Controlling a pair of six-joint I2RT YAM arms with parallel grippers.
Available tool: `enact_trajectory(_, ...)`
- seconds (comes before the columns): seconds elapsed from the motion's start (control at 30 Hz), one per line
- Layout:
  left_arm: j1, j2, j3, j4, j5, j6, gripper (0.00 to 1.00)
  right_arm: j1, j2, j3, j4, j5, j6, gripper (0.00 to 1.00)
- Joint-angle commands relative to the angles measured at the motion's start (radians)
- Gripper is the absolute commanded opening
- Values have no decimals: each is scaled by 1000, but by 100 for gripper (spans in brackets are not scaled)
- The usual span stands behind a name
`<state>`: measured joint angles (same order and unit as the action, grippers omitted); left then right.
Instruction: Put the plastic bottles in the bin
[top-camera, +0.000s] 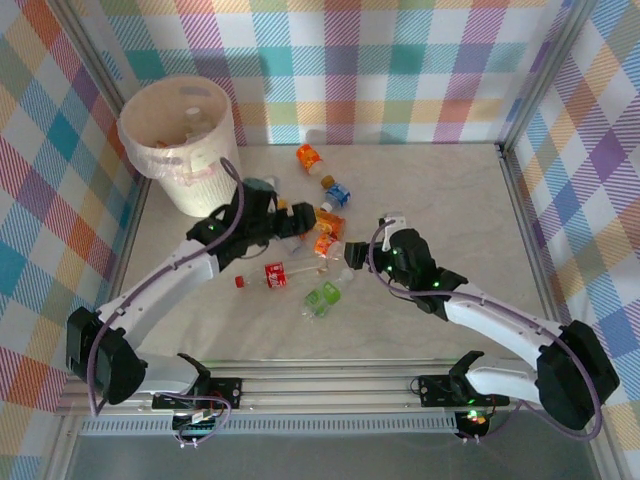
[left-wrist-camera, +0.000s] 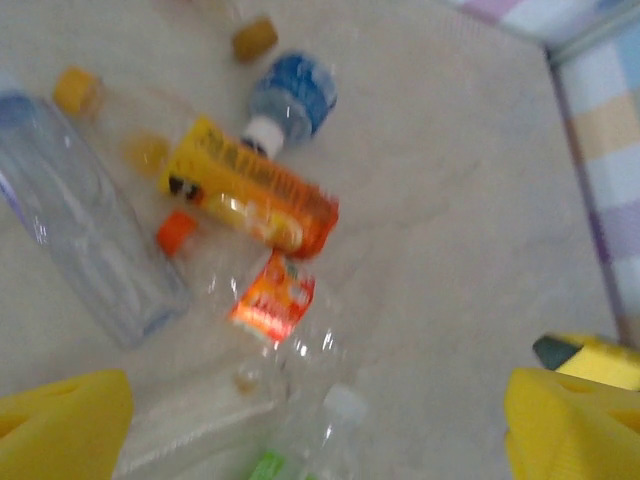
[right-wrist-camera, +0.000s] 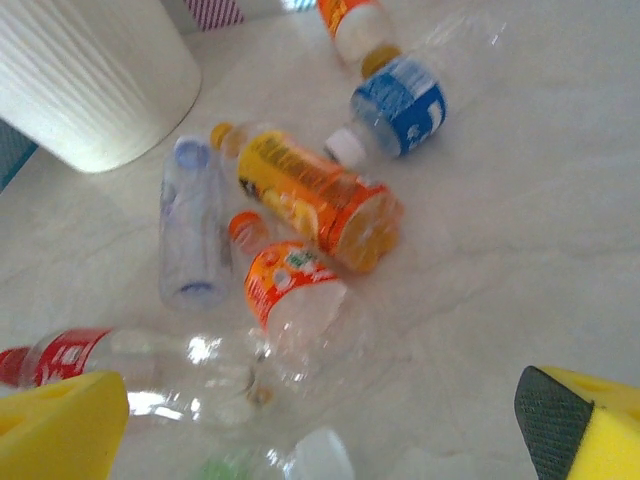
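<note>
L end effector (top-camera: 283, 224) & R end effector (top-camera: 353, 256), both w/ fingers apart & empty, hang over bottles (top-camera: 326, 244) strewn at bench (top-camera: 450, 210) centre, prob. lining up a pick; bin (top-camera: 200, 190) at 10 o'clock.

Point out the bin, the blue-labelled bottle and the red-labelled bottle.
Round cream-white plastic bin (right-wrist-camera: 90, 80): right wrist view, ribbed wall.
Blue-labelled clear plastic bottle (right-wrist-camera: 405, 105): right wrist view, blue label.
Red-labelled clear plastic bottle (top-camera: 275, 274): top external view, red label.

Your left arm (top-camera: 150, 290) and right arm (top-camera: 500, 320) have white links and black joints, each with a looping purple-grey cable (top-camera: 236, 215). The fingers (left-wrist-camera: 60, 425) you see are bright yellow, one black-tipped.
</note>
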<state>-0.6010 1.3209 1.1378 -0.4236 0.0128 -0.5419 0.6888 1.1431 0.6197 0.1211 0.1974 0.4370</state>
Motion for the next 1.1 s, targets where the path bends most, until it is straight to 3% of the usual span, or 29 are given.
enact_trajectory(0.0,-57,-62,-71,-25,-39,33,95,5,-38,-21,-95,-100,107,100)
enact_trajectory(0.2,-181,-60,-146,-36,-95,85,98,5,-122,-68,-267,-130,223,100)
enact_trajectory(0.5,-346,138,-131,-89,-168,194,100,5,-345,-172,-419,-68,307,100)
enact_trajectory(0.67,-393,271,-84,-139,-230,200,100,5,-371,-179,-458,-95,291,100)
enact_trajectory(1.07,-433,441,-23,-130,-231,210,99,5,-380,-207,-440,-126,288,100)
